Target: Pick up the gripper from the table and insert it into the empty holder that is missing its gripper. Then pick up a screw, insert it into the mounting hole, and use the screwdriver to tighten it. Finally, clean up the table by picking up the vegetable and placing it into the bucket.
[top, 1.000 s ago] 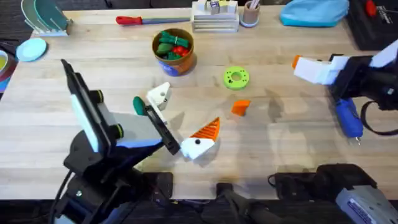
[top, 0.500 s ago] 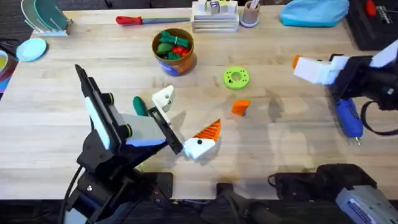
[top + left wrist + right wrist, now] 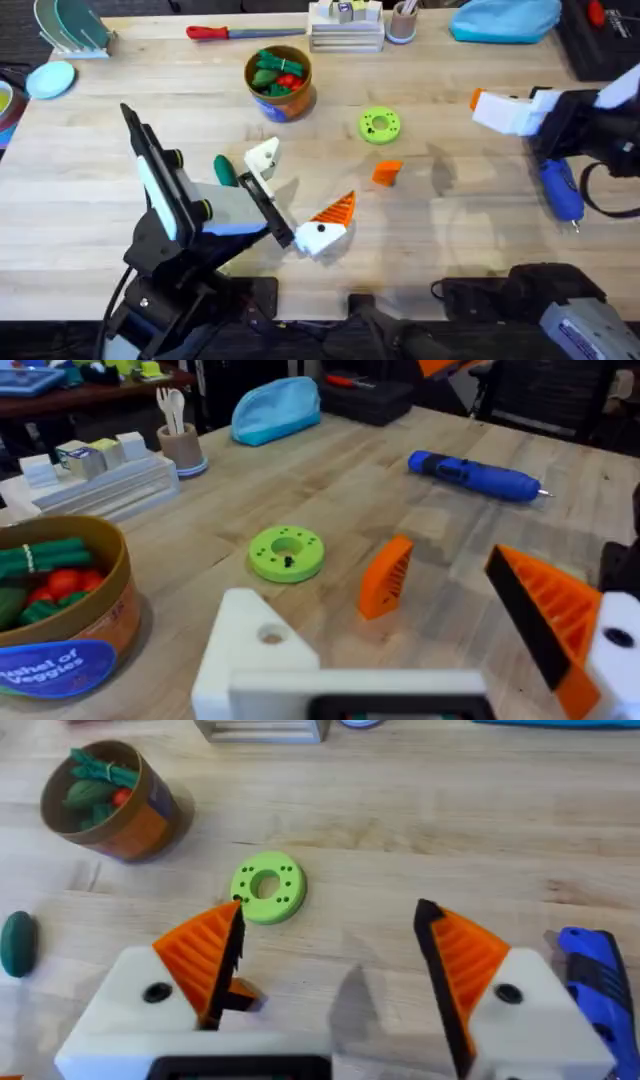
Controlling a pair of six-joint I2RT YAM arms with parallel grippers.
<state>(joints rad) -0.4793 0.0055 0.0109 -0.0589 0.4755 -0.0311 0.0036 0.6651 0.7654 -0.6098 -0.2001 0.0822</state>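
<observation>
The small orange gripper [image 3: 386, 173] lies loose on the table, also seen as the gripper [image 3: 387, 575]. My left gripper [image 3: 293, 192] stands open just beside it. One of its fingers is the bare white holder [image 3: 262, 157], whose round mounting hole [image 3: 268, 633] shows; the other carries an orange tip [image 3: 545, 610]. The dark-green vegetable [image 3: 226, 169] lies by the holder. The bucket [image 3: 279, 82] holds toy vegetables. My right gripper [image 3: 330, 960] is open and empty at the right, above the blue screwdriver [image 3: 560, 190]. I cannot make out a screw.
A lime-green ring disc [image 3: 380, 125] lies between the bucket and the right arm. Along the far edge are a red-handled tool [image 3: 215, 32], a white block stand [image 3: 345, 25], a pen cup [image 3: 402, 22] and a blue pouch [image 3: 505, 20].
A second ago my left arm shifted a little to the right and farther out; since half a second ago nothing has moved.
</observation>
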